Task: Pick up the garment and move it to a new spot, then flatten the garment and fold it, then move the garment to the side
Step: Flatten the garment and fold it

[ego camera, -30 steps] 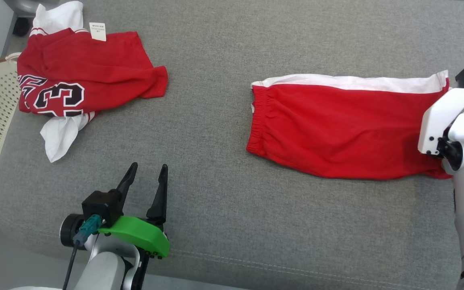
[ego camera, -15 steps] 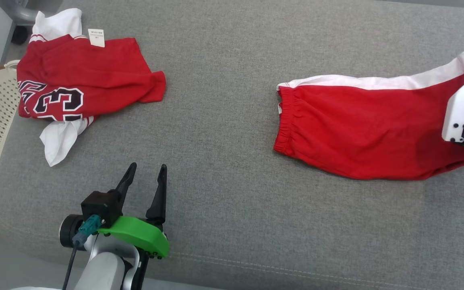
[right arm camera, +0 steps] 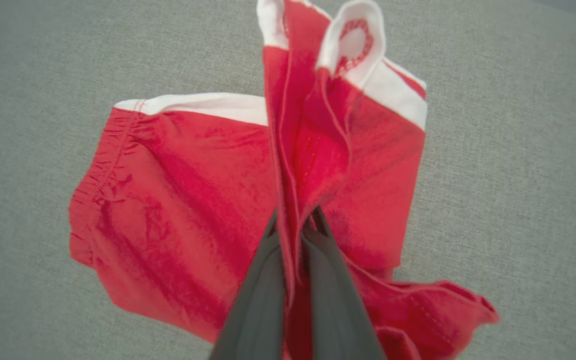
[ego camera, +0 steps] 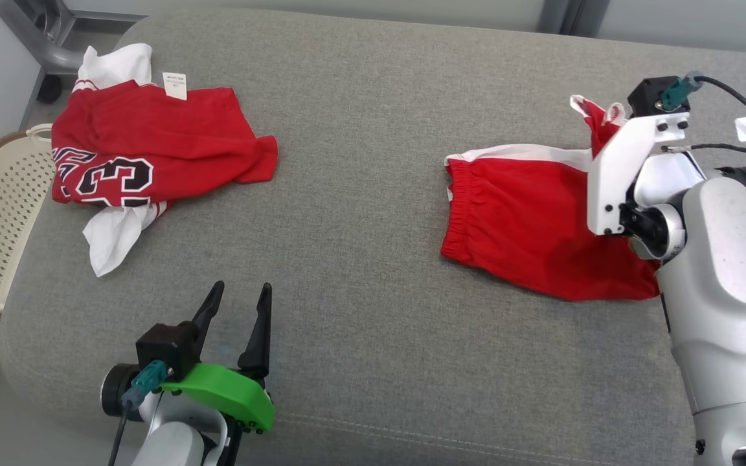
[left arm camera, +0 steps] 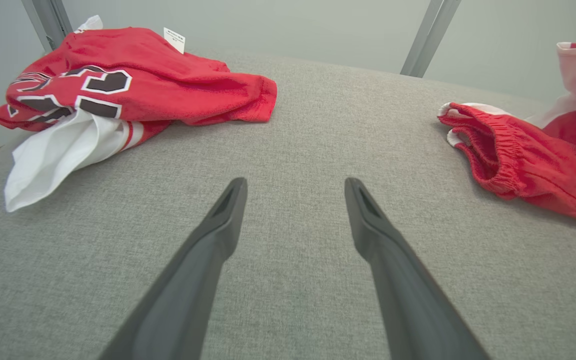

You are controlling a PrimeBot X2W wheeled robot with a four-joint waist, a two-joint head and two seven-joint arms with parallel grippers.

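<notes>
Right gripper (right arm camera: 295, 217) is pinched shut on the red shorts (ego camera: 515, 220), and it has lifted their end up.
A moment ago the shorts lay long and flat. Now the soft, thin cloth hangs bunched from the fingers, with the stretchy waist on the fuzzy grey cushion (ego camera: 373, 129) below, so folding has begun. Left gripper (ego camera: 241, 286) is wide open and holds nothing.

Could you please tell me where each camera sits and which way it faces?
Head view: on the head, looking forward and down at the grey cushion; open left gripper lower left, right arm at right.
Left wrist view: on the left wrist, looking low across the cushion between its open fingers towards the numbered jersey.
Right wrist view: on the right wrist, looking down along the right gripper, shut on the red shorts.
Shared: head and left wrist views both show jersey and shorts.
</notes>
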